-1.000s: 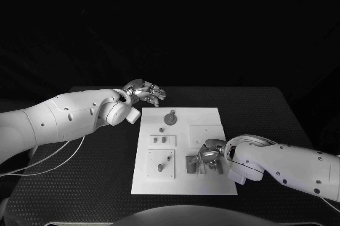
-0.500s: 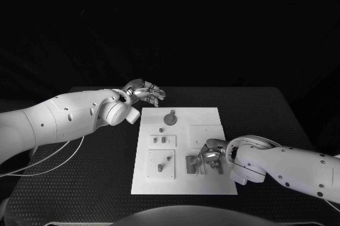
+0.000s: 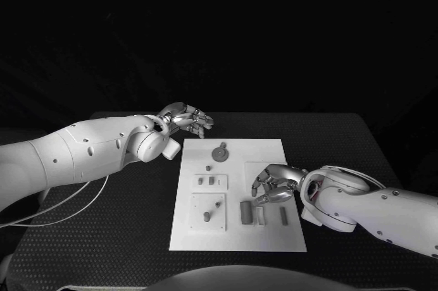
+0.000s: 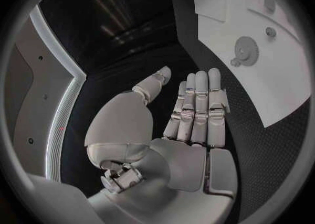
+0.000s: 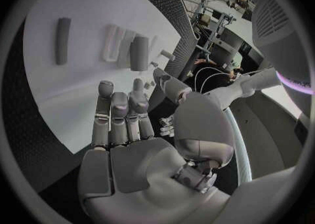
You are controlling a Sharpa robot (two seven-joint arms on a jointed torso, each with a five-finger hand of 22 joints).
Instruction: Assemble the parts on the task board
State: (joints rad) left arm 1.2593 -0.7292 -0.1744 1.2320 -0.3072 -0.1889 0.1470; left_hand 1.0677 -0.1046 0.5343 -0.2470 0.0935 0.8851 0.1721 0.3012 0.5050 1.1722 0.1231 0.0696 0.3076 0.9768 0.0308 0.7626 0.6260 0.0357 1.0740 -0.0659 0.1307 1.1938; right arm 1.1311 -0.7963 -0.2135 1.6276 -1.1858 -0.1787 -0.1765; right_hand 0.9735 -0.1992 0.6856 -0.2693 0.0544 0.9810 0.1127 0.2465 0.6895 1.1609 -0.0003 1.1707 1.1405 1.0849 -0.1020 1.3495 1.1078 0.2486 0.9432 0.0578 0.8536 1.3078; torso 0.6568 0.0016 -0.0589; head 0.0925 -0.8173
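Observation:
The white task board (image 3: 266, 153) lies in the middle of the black table. Two grey bars (image 3: 246, 212) lie side by side with a white hollow piece between them in its near right part, also seen as bars (image 5: 139, 52) ahead of my right palm. A round grey part (image 3: 219, 152) sits near the far edge, and small pieces (image 3: 208, 179) stand at mid-left. My right hand (image 3: 272, 185) hovers over the board just beyond the bars, fingers apart, holding nothing. My left hand (image 3: 187, 120) hangs off the board's far left corner, fingers straight and empty; the left wrist view shows the same flat hand (image 4: 190, 119) and the round part (image 4: 247, 51).
A raised square plate (image 3: 208, 212) with two small pieces sits at the board's near left. Black table (image 3: 119, 215) surrounds the board on all sides. My white left forearm (image 3: 82, 155) stretches over the table's left side.
My right hand has lifted off the grey bars and drawn back toward the board's middle, fingers spreading. The bars now lie uncovered. The left hand has stayed still.

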